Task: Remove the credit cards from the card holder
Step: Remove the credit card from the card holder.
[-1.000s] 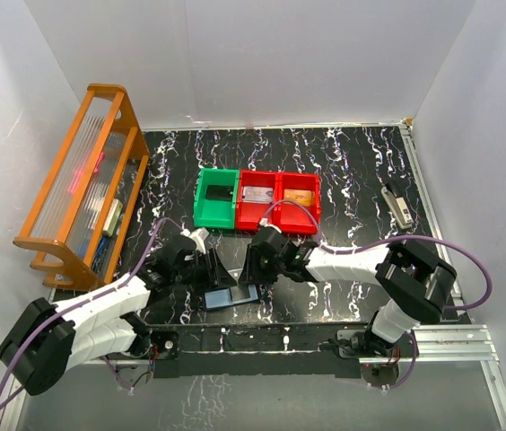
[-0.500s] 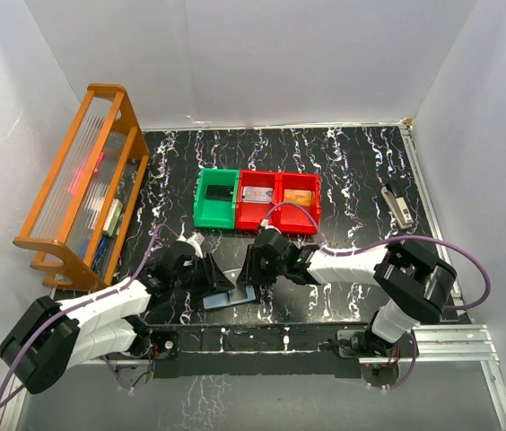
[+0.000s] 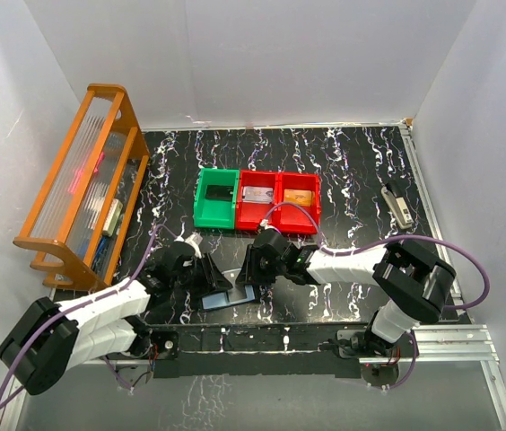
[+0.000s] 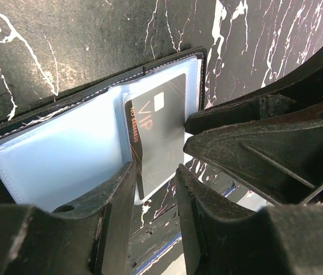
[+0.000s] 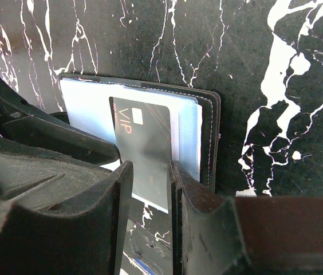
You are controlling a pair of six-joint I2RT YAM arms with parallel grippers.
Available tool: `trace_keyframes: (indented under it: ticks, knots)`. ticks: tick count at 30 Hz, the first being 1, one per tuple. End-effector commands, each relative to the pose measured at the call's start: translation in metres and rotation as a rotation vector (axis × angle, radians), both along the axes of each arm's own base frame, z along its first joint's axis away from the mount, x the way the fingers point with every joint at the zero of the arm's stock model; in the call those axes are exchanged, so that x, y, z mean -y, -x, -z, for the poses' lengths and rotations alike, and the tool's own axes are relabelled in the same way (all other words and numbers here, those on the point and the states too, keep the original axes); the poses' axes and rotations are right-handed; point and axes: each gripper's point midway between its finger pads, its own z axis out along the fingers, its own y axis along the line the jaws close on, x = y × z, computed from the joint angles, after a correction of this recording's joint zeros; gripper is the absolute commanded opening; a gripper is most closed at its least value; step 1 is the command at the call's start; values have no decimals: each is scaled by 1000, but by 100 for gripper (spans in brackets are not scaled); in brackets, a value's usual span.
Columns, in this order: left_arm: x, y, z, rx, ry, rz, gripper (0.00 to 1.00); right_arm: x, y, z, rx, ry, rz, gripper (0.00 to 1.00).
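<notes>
Black marbled bench. At lower centre of the top view the holder lies open under both arms' jaws. A black card lies inside one clear pocket and shows in each pair's narrow gap; whether either grips it, I cannot tell. Likely step: sliding this card free, which needs the holder pinned flat. Jaws hide part of the card's lower end; further cards cannot be made out.

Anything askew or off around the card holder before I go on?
No: the black VIP card lies inside its clear pocket in the open card holder. Its lower end stays within the holder's edge and lies between the fingers of both the left gripper and the right gripper. Nothing looks spilled or damaged.
</notes>
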Motion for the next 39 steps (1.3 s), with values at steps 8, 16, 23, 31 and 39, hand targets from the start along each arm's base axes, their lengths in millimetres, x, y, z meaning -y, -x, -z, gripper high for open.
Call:
trace_keyframes:
  ticks: [8, 16, 23, 31, 39]
  knots:
    - [-1, 5, 12, -29, -20, 14, 29, 14, 9, 24, -36, 69, 0, 29]
    - [-12, 5, 10, -10, -71, -4, 35, 13, 9, 26, -43, 68, -2, 29]
    - [-6, 5, 13, -21, -46, 8, 32, 13, 10, 27, -46, 67, -4, 29]
    - [-14, 1, 5, 9, -104, 2, 38, 14, 10, 28, -49, 72, -1, 29]
    - [-13, 4, 14, -24, -99, 3, 34, 14, 10, 28, -50, 72, -3, 29]
